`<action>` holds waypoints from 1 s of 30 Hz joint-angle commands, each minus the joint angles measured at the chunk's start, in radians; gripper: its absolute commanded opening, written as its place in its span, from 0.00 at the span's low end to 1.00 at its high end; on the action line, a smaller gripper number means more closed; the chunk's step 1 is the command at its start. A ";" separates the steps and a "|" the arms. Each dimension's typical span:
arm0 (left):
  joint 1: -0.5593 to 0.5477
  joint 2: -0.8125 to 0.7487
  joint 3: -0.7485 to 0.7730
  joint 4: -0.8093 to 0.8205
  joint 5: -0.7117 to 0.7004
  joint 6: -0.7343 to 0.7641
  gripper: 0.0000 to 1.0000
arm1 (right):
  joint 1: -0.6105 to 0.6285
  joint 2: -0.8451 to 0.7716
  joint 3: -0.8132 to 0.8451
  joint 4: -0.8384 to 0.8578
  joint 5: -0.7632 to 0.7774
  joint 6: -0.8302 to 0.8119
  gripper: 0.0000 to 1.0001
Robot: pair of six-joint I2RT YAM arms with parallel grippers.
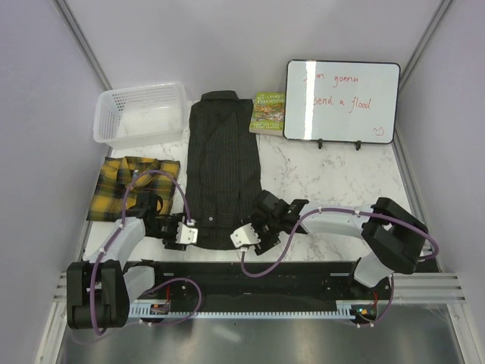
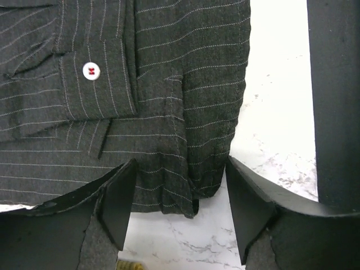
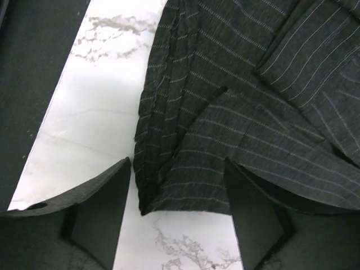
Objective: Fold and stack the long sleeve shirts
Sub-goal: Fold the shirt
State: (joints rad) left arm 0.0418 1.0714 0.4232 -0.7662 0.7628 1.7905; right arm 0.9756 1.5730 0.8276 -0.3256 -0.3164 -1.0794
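The dark pinstripe shirt [image 1: 223, 159] lies lengthwise down the middle of the marble table, collar at the far end, sleeves folded in. In the left wrist view a cuff with a white button [image 2: 91, 70] rests on top of the dark shirt [image 2: 169, 84]. My left gripper [image 1: 184, 233] [image 2: 180, 211] is open at the near left hem corner, with the cloth's edge between its fingertips. My right gripper [image 1: 244, 236] [image 3: 177, 216] is open at the near right hem corner of the shirt [image 3: 236, 112]. The yellow-and-black plaid shirt [image 1: 132, 186] lies folded on the left.
A white mesh basket [image 1: 140, 114] stands at the back left. A green book [image 1: 267, 111] and a whiteboard [image 1: 341, 101] stand at the back right. The black base rail [image 1: 250, 273] runs along the near edge, just on the near side of both grippers.
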 commanded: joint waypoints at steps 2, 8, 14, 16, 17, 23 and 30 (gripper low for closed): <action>0.000 0.019 -0.009 0.057 -0.016 0.089 0.68 | 0.009 0.071 -0.005 0.048 0.010 -0.014 0.66; 0.000 0.053 -0.003 0.059 -0.016 0.069 0.27 | 0.009 0.088 0.004 0.042 0.005 -0.001 0.30; -0.019 -0.073 0.022 0.013 0.021 -0.013 0.02 | 0.009 0.044 0.059 -0.019 0.008 0.104 0.00; -0.025 -0.125 0.034 -0.101 0.027 0.033 0.02 | 0.017 0.001 0.070 -0.053 -0.013 0.163 0.00; -0.029 -0.175 0.037 -0.134 0.038 0.047 0.02 | 0.020 -0.033 0.071 -0.062 -0.026 0.177 0.00; -0.029 -0.310 0.068 -0.387 0.044 0.084 0.02 | 0.067 -0.177 0.062 -0.133 -0.041 0.246 0.00; -0.029 -0.442 0.170 -0.601 0.099 0.029 0.02 | 0.140 -0.330 0.051 -0.233 -0.030 0.297 0.00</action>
State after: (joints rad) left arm 0.0135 0.6559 0.4995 -1.1881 0.7803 1.8389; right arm 1.0966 1.3239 0.8589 -0.4751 -0.3214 -0.8368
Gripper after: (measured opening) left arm 0.031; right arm 0.012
